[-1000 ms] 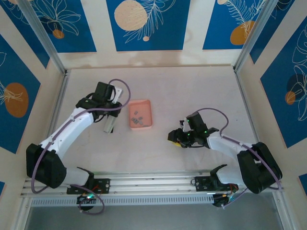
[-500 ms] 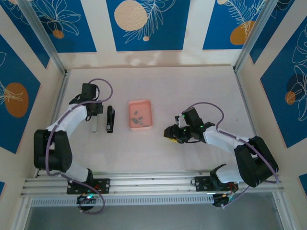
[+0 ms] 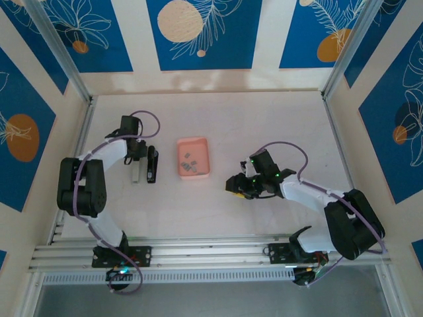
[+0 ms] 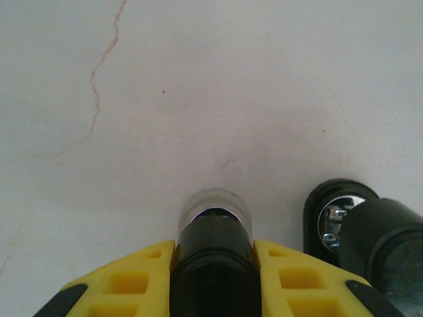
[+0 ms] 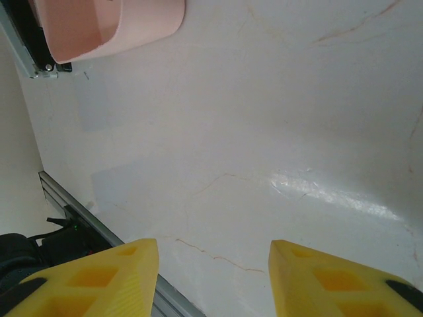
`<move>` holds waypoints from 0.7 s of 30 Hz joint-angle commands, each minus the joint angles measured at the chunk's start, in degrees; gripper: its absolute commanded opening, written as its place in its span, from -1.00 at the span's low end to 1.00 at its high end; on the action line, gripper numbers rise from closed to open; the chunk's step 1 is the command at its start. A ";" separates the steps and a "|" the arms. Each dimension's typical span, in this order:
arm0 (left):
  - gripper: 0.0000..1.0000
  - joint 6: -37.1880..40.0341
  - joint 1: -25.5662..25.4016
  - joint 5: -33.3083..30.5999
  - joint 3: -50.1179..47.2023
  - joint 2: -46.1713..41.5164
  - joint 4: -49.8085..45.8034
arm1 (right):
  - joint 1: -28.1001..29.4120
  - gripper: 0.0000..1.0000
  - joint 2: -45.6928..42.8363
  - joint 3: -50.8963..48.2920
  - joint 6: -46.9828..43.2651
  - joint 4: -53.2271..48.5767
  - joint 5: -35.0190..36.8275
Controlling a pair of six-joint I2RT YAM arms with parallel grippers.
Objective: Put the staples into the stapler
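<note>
L gripper (image 4: 213,252) clamped on dark, clear-tipped piece beside stapler; R gripper (image 5: 213,277) spread, empty, nr pink tray (image 5: 112,30); staples (image 3: 190,162) inside.

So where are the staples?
In the top view, the staples lie inside the pink tray, left of centre, just right of the black stapler.

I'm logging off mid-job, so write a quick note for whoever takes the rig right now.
Left tool: shut on a dark piece with a pale tip, beside the stapler.
Right tool: open, empty, over the table.
Staples: in the pink tray, right of the stapler.
Done: no strip picked up yet.
Left: pick a strip, load the stapler.
</note>
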 commanded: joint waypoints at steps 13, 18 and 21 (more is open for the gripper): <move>-0.80 -9.27 -3.14 8.17 2.48 1.77 0.35 | 0.26 -0.04 -1.62 0.03 -0.19 -1.04 0.39; -0.82 -11.52 -6.58 8.32 3.71 2.69 0.73 | 0.26 -0.04 -1.56 -0.07 -0.23 -1.04 0.45; -0.82 -11.79 -9.02 7.84 5.05 3.34 0.57 | 0.26 -0.04 -1.57 -0.13 -0.19 -1.04 0.43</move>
